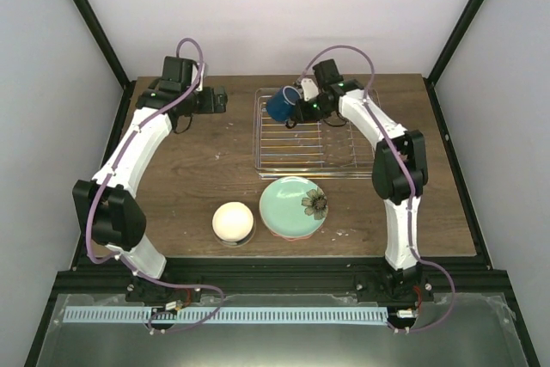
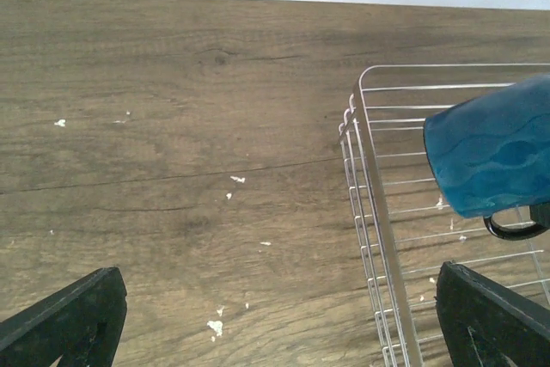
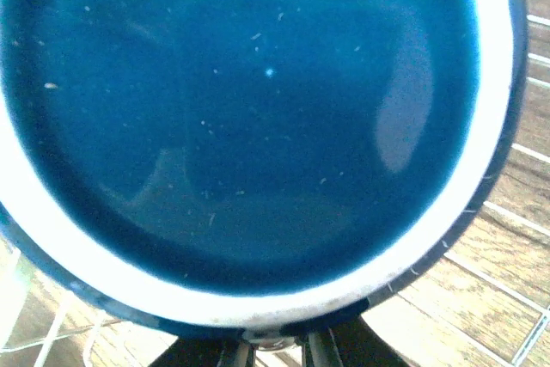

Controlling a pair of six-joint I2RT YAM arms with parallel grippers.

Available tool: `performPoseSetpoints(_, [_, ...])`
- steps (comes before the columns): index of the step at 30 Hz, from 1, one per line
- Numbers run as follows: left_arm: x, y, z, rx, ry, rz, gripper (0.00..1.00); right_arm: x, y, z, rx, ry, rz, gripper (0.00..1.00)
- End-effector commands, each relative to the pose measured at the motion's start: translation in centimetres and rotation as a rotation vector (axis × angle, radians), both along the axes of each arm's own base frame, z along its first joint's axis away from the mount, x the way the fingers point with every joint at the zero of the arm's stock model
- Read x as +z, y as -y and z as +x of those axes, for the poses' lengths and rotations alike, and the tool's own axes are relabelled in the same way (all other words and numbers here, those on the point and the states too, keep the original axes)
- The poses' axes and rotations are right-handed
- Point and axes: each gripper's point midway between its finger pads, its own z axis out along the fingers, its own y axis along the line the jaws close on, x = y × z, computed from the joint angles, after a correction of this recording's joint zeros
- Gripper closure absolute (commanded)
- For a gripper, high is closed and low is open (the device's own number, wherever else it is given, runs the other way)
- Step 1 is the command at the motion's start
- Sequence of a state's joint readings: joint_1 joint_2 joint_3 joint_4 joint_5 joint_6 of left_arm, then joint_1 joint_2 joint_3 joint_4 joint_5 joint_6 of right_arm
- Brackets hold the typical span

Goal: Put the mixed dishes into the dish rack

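Right gripper (image 1: pixel 297 104) pinches dark blue mug (image 1: pixel 278 107), tipped over dish rack (image 1: pixel 318 150) far-left corner. Left gripper (image 2: pixel 275 333) fingers wide apart over table (image 2: pixel 172 169).

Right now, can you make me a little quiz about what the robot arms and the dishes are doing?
1. True or false: the right gripper holds the blue mug over the rack.
2. Fill the gap: the left gripper is ____ (open or shut).
3. Pick one: where is the green plate?
A. inside the rack
B. on the table, next to the white bowl
C. in the left gripper

Key: 1 true. 2 open. 3 B.
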State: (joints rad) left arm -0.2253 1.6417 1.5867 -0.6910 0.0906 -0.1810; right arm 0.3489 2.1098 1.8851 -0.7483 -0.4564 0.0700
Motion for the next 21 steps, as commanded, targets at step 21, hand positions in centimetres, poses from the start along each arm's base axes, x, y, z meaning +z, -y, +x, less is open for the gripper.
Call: performPoseSetpoints(21, [-1.4,0.3,0.2,-0.031,-0.038,0.028,0.00,-0.1,-1.6,2.1,0.047,0.188,-0.325,0.99])
